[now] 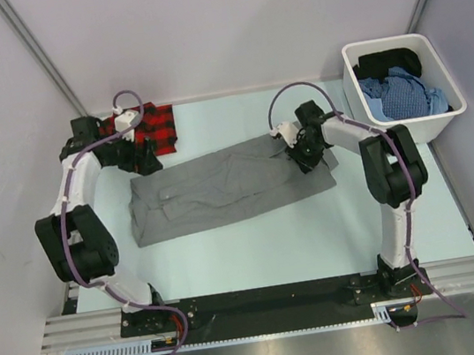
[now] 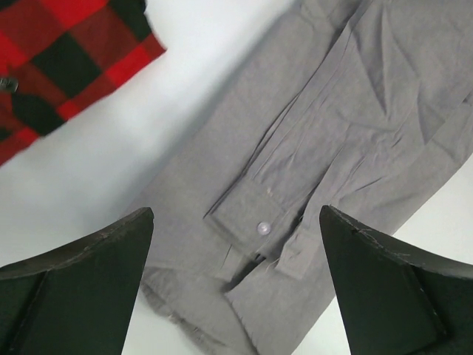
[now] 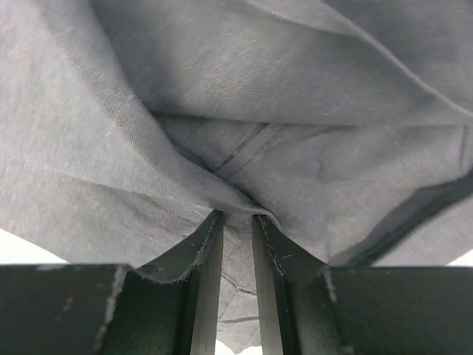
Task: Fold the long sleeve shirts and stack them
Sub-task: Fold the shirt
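The right gripper (image 3: 236, 222) is pinching the right end of the grey shirt (image 1: 221, 189), likely for folding, while the left gripper (image 2: 236, 214) is hovering wide open.

The left arm (image 1: 77, 241) reaches from its near-left base to the far left. The left gripper (image 2: 236, 214) points down, jaws spread wide and holding nothing. The right arm (image 1: 391, 163) bends leftward at the elbow, and the right gripper (image 3: 236, 216) pinches a fold of the grey shirt (image 3: 244, 89).

Top view: the red-and-black plaid cloth shirt (image 1: 158, 128) lies partly hidden behind the white left arm (image 1: 77, 179); the right gripper (image 1: 304, 160) covers the right end of the plain mid-grey cloth shirt (image 1: 221, 189). In the white plastic bin (image 1: 356, 88) the crumpled garments (image 1: 403, 94) cannot be identified.
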